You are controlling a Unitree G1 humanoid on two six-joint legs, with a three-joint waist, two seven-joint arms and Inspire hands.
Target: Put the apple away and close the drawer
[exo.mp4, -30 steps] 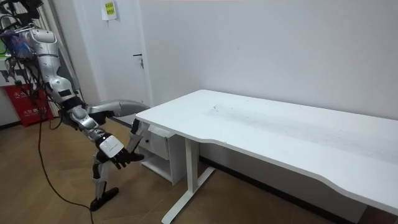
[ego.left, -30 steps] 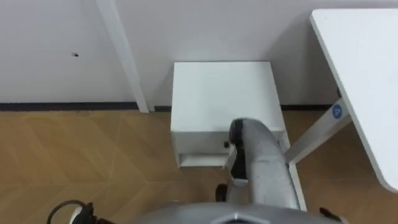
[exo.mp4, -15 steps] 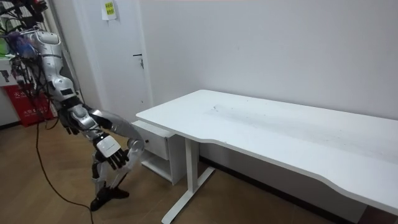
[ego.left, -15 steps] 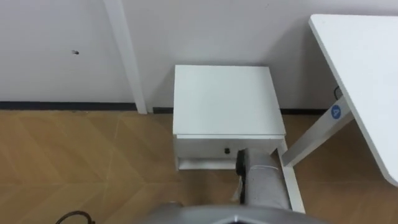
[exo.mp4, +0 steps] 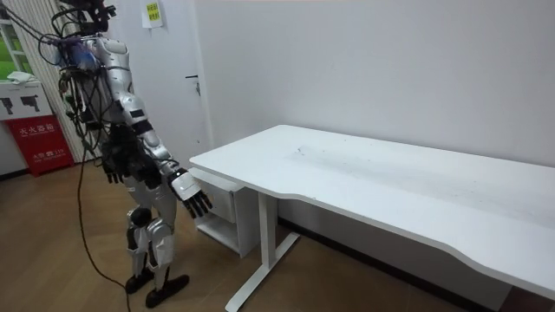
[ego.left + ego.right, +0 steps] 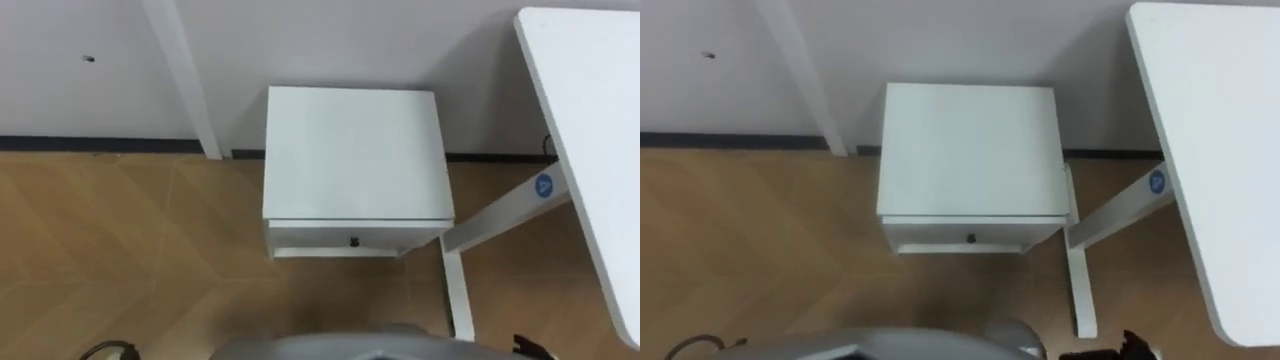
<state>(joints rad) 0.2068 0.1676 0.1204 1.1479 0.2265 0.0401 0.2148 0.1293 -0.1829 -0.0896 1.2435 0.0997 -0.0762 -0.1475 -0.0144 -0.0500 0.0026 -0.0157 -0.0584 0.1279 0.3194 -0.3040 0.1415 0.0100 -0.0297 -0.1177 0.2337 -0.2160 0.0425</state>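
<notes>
A white bedside cabinet [image 6: 350, 150] stands against the wall, just left of the desk leg. Its drawer [image 6: 355, 238] is pushed in flush, with a small dark knob [image 6: 970, 238] at the front. In the room view I stand upright facing the cabinet [image 5: 217, 204]. My right hand [image 5: 196, 200] hangs open in front of it, fingers spread, holding nothing. At my hip on the room view's left hangs my left hand [image 5: 113, 170], relaxed and holding nothing. The apple is out of sight.
A large white desk [image 6: 600, 130] reaches in at the right, its white leg and foot [image 6: 455, 290] close beside the cabinet. A white door frame post [image 6: 180, 80] rises left of the cabinet. Wooden floor [image 6: 130, 250] lies open to the left.
My right arm has drawn back from the drawer front and dropped to the bottom edge of the eye view. The drawer has gone from slightly open to flush. I have straightened from a bend to upright.
</notes>
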